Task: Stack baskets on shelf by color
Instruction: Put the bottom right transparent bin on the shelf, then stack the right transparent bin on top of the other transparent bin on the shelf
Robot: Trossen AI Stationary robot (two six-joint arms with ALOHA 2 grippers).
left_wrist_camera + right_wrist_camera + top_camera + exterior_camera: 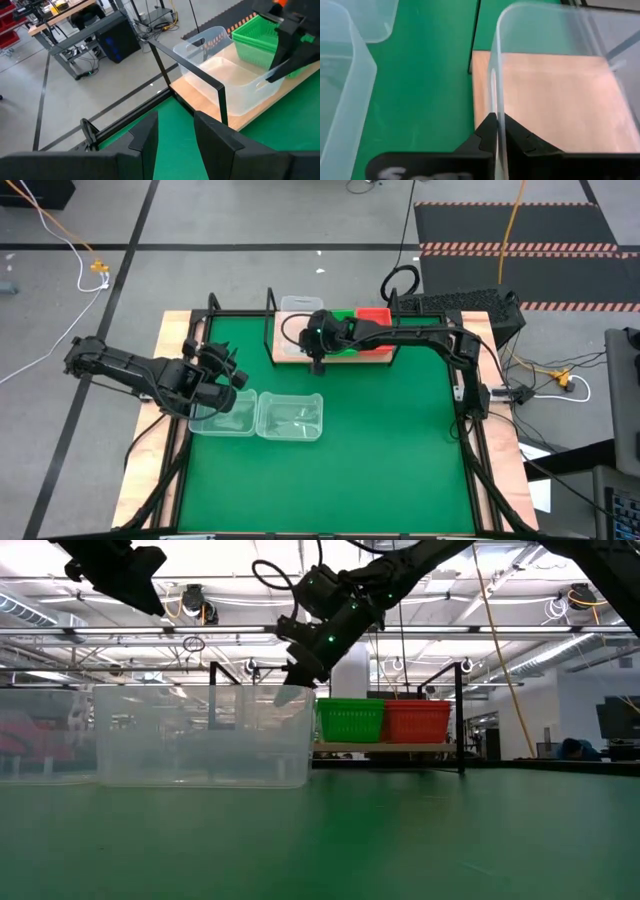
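Note:
A clear basket (pixel 297 330) stands on the left end of the shelf (pixel 350 357), beside green baskets (pixel 343 320) and red baskets (pixel 375 318). My right gripper (pixel 318 363) is shut on the near wall of that clear basket; this shows in the right wrist view (pixel 497 132). Two more clear baskets (pixel 222 412) (pixel 290 417) rest side by side on the green mat at the left. My left gripper (pixel 235 375) hangs above them, open and empty, and also shows in the left wrist view (pixel 175 135). My right gripper pinches the clear basket's near wall (pixel 496 107) at its rim, near the right-hand corner, one finger inside the basket and one outside. The fingers slant down from the right and lie along the wall. The basket's bottom (pixel 220 70) rests on the shelf's plank.
The shelf's black rod frame (pixel 220 100) rises around the plank at the mat's far edge. The green mat (pixel 380 450) stretches to the right and near side. Pale wooden borders (pixel 500 470) run along the table's sides.

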